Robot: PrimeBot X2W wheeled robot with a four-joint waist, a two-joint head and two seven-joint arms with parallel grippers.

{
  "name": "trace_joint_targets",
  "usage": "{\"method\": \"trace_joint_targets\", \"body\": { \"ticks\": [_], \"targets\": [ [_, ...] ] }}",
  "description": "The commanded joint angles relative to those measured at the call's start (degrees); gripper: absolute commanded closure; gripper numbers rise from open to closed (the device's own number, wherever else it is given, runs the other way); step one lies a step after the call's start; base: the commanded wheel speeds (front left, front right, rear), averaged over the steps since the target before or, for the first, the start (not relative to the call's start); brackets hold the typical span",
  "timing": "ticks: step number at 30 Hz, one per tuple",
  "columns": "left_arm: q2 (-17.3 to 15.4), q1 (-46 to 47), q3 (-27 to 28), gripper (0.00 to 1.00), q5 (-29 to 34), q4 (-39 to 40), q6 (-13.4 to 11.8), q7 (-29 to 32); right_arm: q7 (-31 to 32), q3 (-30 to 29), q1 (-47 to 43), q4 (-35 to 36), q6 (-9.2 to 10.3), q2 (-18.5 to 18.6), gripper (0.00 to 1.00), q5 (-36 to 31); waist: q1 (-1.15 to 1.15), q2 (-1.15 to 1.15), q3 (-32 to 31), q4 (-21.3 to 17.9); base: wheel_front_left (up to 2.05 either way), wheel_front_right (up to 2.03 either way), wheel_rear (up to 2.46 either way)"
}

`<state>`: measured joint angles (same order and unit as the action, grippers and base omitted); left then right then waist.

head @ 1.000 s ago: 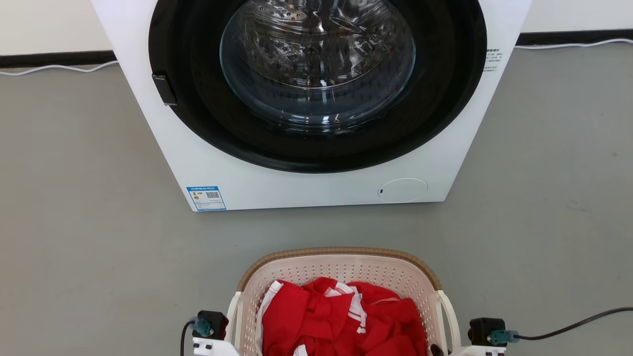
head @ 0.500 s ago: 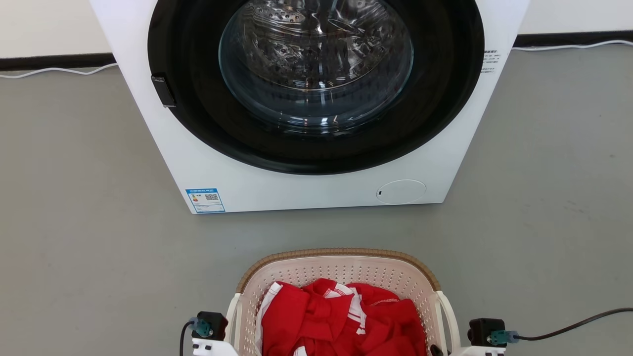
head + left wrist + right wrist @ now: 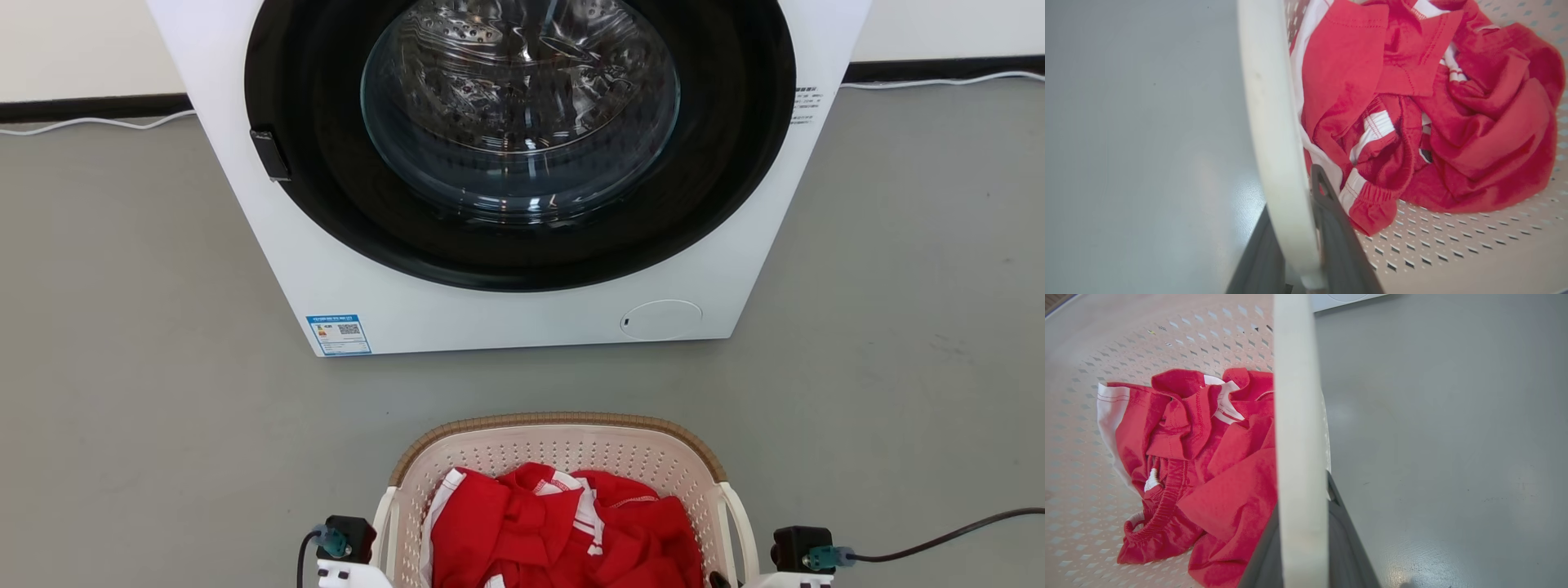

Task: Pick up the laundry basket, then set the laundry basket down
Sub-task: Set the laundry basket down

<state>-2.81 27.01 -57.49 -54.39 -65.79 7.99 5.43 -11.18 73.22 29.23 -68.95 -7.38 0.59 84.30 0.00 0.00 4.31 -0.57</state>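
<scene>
Cable (image 3: 82, 122), thin and white, trails along the foot of the far wall at the left, above the grey floor (image 3: 122, 327). Nearer to us, our left gripper (image 3: 1292, 192) is clamped on the left loop handle (image 3: 1267, 122) of the laundry basket (image 3: 555, 421), with one dark finger pressed to each side of the white band. The cream basket sits at the near edge of the head view, between our two wrists. It is well apart from the white washer (image 3: 490, 318) beyond it, whose round glass door (image 3: 522, 106) faces us. A crumpled red garment with white trim (image 3: 563, 531) lies inside the basket. We cannot tell whether the basket rests on the floor or hangs clear of it. To the right, our right gripper (image 3: 1302, 494) grasps the right loop handle (image 3: 1298, 396) in the same way, fingers closed against both its faces. A dark cable (image 3: 939, 535) runs from the right wrist to the right edge.
</scene>
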Motion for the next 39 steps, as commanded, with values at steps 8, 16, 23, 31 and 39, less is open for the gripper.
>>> {"method": "trace_joint_targets", "body": {
  "ticks": [8, 16, 23, 31, 39],
  "targets": [
    [-3.67, 3.58, 0.68, 1.00, -0.01, -0.39, -0.50, -1.33, -1.45, 0.13, 1.12, -0.52, -0.11, 2.29, 1.00, -0.80, 0.00, 0.00, 2.96, 0.37, 0.00, 0.00, 0.00],
    [-4.03, 6.37, 0.71, 1.00, 0.38, -0.20, -0.70, -3.11, -2.98, 0.13, 3.85, -0.23, -0.11, 2.29, 1.00, -2.89, 0.00, 0.00, 8.51, 0.78, 0.00, 0.00, 0.00],
    [-4.29, 9.40, 0.84, 1.00, 0.93, 0.17, -1.11, -5.00, -3.71, 0.13, 7.75, -0.44, -0.11, 2.29, 1.00, -5.38, 0.00, 0.00, 14.42, 1.14, 0.00, 0.00, 0.00],
    [-4.86, 14.80, 0.82, 1.00, 2.00, 0.38, -1.78, -6.76, -3.80, -4.60, 15.87, -0.65, -0.11, 2.29, 1.00, -11.81, 0.00, 0.00, 23.87, 1.54, 0.00, 0.00, 0.00],
    [-4.93, 20.63, 0.67, 1.00, 3.01, 0.27, -2.09, -7.72, -3.81, -12.01, 19.76, -0.15, -0.11, 2.29, 1.00, -19.34, 0.00, 0.00, 31.55, 2.44, 0.00, 0.00, 0.00]
  ]
}}
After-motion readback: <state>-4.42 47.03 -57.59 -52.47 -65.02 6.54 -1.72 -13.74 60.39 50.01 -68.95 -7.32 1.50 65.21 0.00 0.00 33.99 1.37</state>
